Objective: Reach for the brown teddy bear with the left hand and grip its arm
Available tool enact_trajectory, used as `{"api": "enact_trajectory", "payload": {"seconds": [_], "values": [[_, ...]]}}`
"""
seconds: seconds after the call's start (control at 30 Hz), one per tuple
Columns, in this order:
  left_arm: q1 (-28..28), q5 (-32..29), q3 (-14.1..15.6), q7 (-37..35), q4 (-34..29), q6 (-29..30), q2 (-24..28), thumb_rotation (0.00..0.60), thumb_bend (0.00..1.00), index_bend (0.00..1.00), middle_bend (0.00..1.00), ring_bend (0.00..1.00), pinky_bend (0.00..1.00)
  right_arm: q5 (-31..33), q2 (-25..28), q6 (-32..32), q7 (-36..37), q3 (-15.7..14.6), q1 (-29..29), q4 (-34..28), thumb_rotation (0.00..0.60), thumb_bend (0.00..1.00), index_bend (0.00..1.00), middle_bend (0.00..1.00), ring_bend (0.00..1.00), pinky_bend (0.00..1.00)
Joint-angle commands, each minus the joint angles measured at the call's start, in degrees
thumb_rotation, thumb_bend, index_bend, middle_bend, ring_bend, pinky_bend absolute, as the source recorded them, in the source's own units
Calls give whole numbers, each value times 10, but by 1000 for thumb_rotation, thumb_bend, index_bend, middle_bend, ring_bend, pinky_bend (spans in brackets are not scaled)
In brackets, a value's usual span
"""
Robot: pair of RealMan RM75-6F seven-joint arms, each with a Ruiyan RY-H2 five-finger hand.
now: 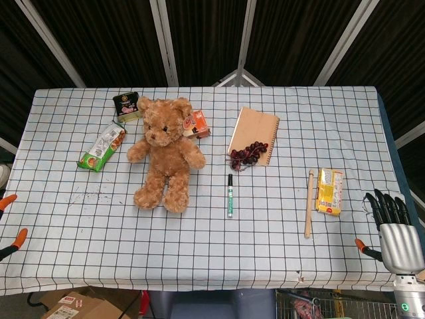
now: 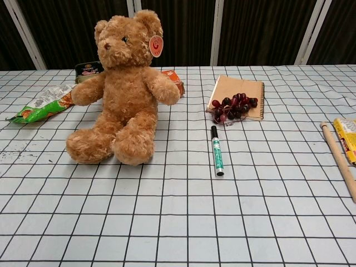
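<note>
The brown teddy bear [image 1: 164, 151] sits upright on the checked tablecloth [image 1: 219, 252], left of centre, facing me, with a round tag on its ear. Both of its arms [image 2: 86, 90] hang out to the sides, free of any hand. In the chest view the teddy bear [image 2: 123, 89] fills the upper left. My right hand [image 1: 395, 229] hovers at the table's right edge with its fingers extended and nothing in them. My left hand shows only in part, at the head view's left edge.
A green snack packet [image 1: 103, 147] and a dark tin [image 1: 127, 105] lie left of the bear, an orange packet [image 1: 198, 124] behind it. To the right lie a marker [image 1: 230, 194], a notebook [image 1: 255, 129] with grapes [image 1: 248, 153], a wooden stick [image 1: 309, 203] and a yellow box [image 1: 330, 191].
</note>
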Motion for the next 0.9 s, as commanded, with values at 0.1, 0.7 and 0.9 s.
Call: {"api": "enact_trajectory", "payload": {"seconds": [0.1,0.7,0.9], "values": [[2,-4,1,-2,-1,0,3,600,410,220,102,0,0,2,-1,-4,-3,0,2,-1,600,171,23,2,7,0],[-41,-58,-25,-120,-4,-92,15,600,394,214,102,0,0,8,0,-11,13,2,5,3,600,172,23,2,7,0],[-133,-158,-74,-297,1,-295,47,600,340,213,117,0,0,5,1,-6,19,1,4,5,600,172,23,2,7,0]]}}
